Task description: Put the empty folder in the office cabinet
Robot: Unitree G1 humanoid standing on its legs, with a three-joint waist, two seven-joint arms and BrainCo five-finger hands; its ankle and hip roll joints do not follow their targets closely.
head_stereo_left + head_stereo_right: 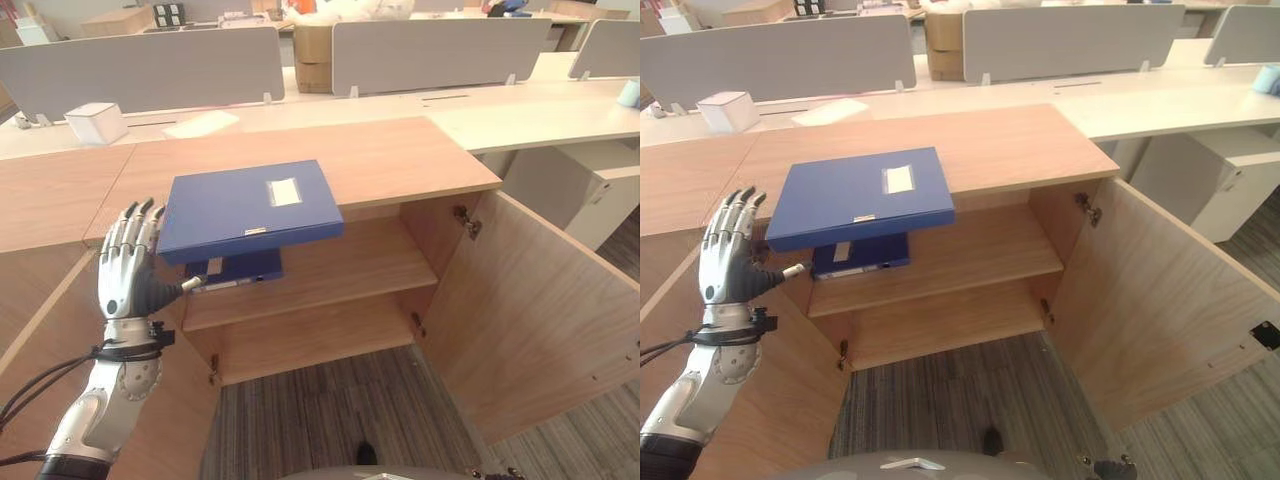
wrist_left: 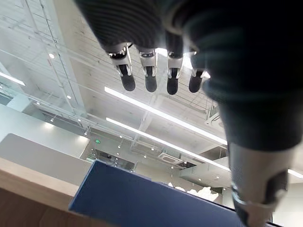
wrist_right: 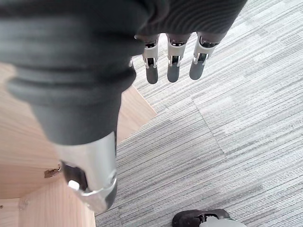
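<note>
Folder (image 1: 250,210) beside left hand (image 1: 126,262), fingers straight; right hand (image 3: 173,59) relaxed above carpet (image 3: 246,123).

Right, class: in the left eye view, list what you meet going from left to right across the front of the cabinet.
Left hand → blue folder → shelf → open cabinet door.

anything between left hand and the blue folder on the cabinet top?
Nothing. In the left eye view the open left hand stands just beside the blue folder, with bare wooden cabinet top around; thumb points at the folder's underside.
</note>
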